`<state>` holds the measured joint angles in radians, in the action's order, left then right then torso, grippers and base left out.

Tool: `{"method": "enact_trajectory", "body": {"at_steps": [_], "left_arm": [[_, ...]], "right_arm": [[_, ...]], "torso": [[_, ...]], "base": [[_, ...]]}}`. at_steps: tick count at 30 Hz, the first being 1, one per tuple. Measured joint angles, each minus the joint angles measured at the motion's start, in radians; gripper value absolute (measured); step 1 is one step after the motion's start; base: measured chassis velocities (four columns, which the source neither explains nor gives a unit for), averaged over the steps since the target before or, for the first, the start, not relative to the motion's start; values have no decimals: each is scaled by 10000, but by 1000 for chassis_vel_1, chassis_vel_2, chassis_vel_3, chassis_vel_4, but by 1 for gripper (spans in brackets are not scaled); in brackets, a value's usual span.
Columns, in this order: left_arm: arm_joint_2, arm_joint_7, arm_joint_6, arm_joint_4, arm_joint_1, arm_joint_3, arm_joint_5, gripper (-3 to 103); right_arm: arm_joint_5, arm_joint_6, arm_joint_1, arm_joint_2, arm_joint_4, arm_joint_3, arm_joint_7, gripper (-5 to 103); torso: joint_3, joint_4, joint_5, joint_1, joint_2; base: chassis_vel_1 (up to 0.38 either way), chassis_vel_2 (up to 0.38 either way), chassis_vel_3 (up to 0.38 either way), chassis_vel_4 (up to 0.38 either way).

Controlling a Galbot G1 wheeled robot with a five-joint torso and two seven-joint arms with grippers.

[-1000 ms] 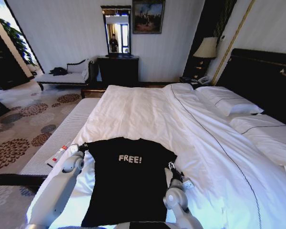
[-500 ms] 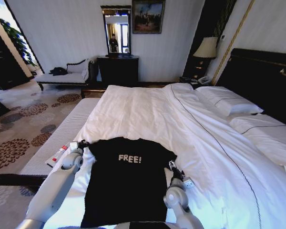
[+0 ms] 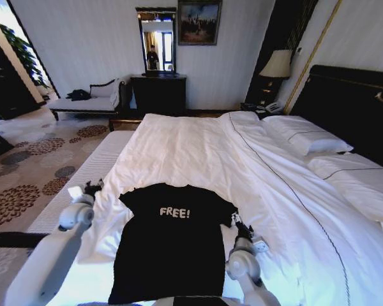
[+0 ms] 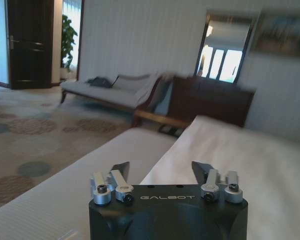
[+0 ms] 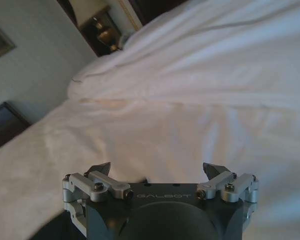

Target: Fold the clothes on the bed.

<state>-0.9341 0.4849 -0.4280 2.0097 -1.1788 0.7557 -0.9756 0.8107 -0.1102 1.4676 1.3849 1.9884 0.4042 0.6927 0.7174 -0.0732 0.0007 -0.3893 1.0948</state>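
The left gripper (image 3: 89,188) has swung away from the black T-shirt (image 3: 166,245) since a second ago; it was touching the shirt's left sleeve then, and now it hangs off to the shirt's left side, over the edge of the bed (image 3: 198,153), with the arm lifted. In the left wrist view its fingers (image 4: 121,169) are spread apart and hold nothing. The shirt's left sleeve still lies spread out to the side. The right gripper (image 3: 241,227) has hardly moved; it sits just beside the shirt's right sleeve, low on the white duvet (image 3: 274,191). Its fingers (image 5: 99,168) are spread apart too, with nothing between them, in the right wrist view. The shirt lies flat on the duvet near the foot of the bed, front up, with the white word "FREE!" (image 3: 174,212) showing. I think the folding has only just begun: neither sleeve is folded in yet. The next move probably needs the right gripper to pinch the right sleeve without grabbing the duvet under it, then carry it across onto the shirt.
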Motion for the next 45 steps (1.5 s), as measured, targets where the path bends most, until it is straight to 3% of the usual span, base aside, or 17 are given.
{"method": "enact_trajectory", "body": {"at_steps": [3,4,9,10,13,16,19,24,30,37,45], "left_arm": [[-627,-87,-82,2103,-1317,1198,-602,89],[-627,-87,-82,2103,-1317,1198,-602,89],[-2045,-444,214,4075,-3552,1881,-628,100],[-2045,-444,214,4075,-3552,1881,-628,100],[-2807,-455,224,4727,-3964,1590,-540,100],[-3110,-408,123,4952,-3807,1249,-428,100],[-3300,-463,8,5043,-3393,970,-863,100],[-3496,-778,223,5020,-3102,840,-1407,100],[-3720,-785,263,4980,-3099,737,-1302,100],[-3941,-720,267,4876,-3127,762,-1049,100],[-4006,-658,269,4886,-3167,951,-1047,100]], "right_arm": [[522,226,11,-441,540,104,-119,100],[522,226,11,-441,540,104,-119,100],[1963,507,63,-726,1042,56,-989,100],[1963,507,63,-726,1042,56,-989,100],[3232,939,-261,-879,1063,-32,-1482,100],[3627,1123,-652,-943,567,-131,-1660,100],[4071,1208,-1179,-961,-349,-230,-1621,100],[4258,1263,-1641,-1001,-1259,-323,-1688,100],[4184,1256,-1884,-992,-1571,-323,-1768,100],[3306,828,-1810,-803,-1755,-78,-1830,100],[3069,827,-1374,-833,-1474,113,-979,100]], "torso": [[-1,-4,-5,0,2],[-1,-4,-5,0,2],[-1,1,-4,2,2],[-1,1,-4,2,2],[-1,-2,-5,2,3],[-1,-2,-5,2,2],[1,-4,-4,0,0],[2,-3,-5,-1,0],[1,-3,-6,0,0],[2,-1,-7,0,-1],[1,-3,-7,0,0]], "base": [[0,0,0,0],[0,0,0,0],[0,0,0,0],[0,0,0,0],[0,0,0,0],[0,0,0,0],[0,0,0,0],[0,0,0,0],[0,0,0,0],[0,0,0,0],[0,0,0,0]]}}
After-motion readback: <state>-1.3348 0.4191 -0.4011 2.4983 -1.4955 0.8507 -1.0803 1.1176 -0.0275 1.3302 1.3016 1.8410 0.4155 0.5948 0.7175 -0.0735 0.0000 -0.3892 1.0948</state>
